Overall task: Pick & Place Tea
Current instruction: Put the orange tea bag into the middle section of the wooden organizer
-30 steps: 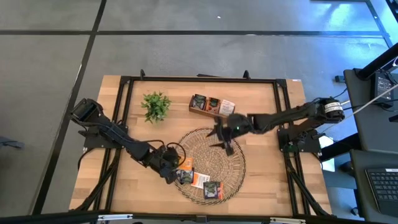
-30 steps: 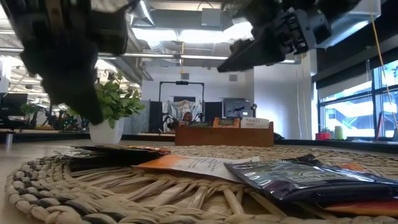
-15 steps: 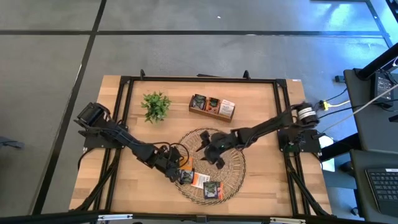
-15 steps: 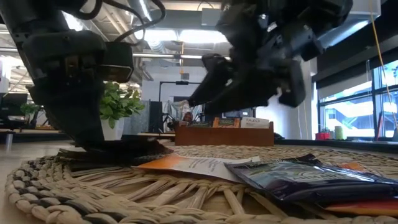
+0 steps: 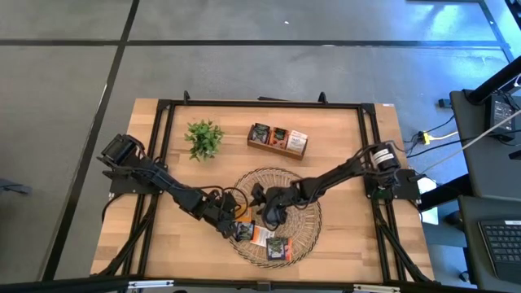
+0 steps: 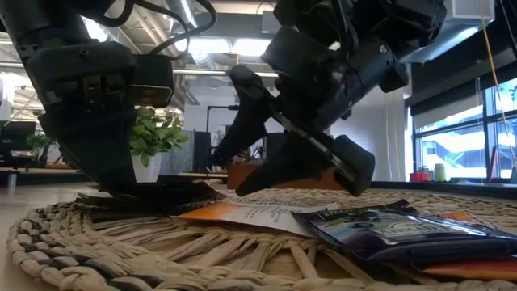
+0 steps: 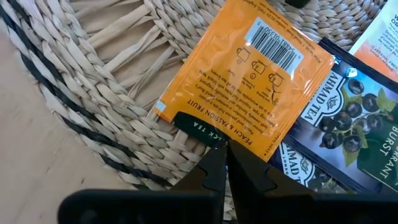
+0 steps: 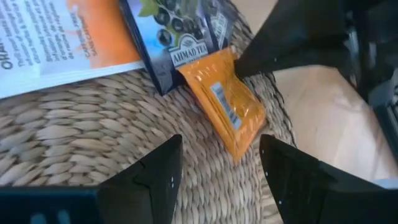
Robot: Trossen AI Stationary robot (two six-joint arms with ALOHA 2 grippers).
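Several tea sachets lie flat on the near-left part of the round woven tray [image 5: 293, 191]: an orange one [image 7: 255, 81], a dark one [image 7: 348, 130], a white-and-orange one [image 5: 260, 236] and another dark one [image 5: 278, 248]. The orange sachet's near part overlaps the dark one. My left gripper [image 7: 222, 152] is at the tray's left rim, shut and resting on the orange sachet. My right gripper [image 8: 221, 168] hovers open just above the tray, its fingers on either side of the orange sachet [image 8: 233, 106] without touching it, facing the left gripper [image 8: 298, 37]. My left gripper presses on the orange sachet at the dark-banded edge [image 7: 214, 132] that lies toward the tray's left rim, with nothing between its two shut fingertips. The fingers come slanting down from the table's left. The sachet lies flat on the woven tray, partly over the dark sachet.
A brown wooden box [image 5: 278, 138] with sachets in its compartments stands beyond the tray's far side. A small green plant [image 5: 203, 138] is at the far left. A black frame [image 5: 260, 104] runs around the table. Both grippers are close together over the tray [image 6: 161, 242].
My right arm has swung from beside the wooden box toward the table's near-left, across the tray and down, stopping low beside the left gripper. My left gripper has edged right and down onto the sachets at the tray's left rim.
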